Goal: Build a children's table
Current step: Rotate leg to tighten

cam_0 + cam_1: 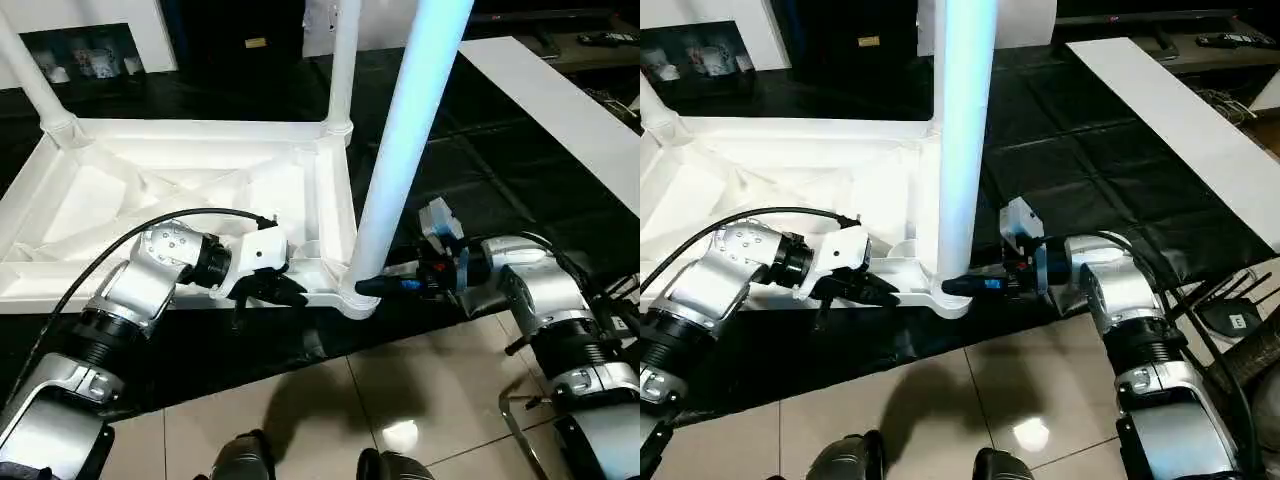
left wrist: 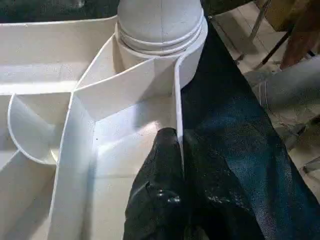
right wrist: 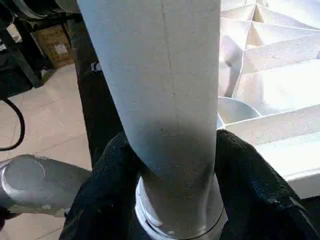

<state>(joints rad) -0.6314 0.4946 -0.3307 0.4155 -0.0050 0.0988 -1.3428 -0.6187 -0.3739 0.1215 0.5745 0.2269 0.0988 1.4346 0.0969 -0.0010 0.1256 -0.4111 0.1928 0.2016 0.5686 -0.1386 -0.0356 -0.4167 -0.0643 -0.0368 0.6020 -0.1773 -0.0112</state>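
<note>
We have the table top (image 1: 180, 190) lying upside down on the black-covered worktable. Three legs stand in its corner sockets. At the near socket, our right gripper (image 3: 170, 165) clasps the leg (image 1: 405, 150) just above the socket; our left gripper (image 2: 172, 165) pinches the rim beside it. The fourth leg looks unfitted.
</note>
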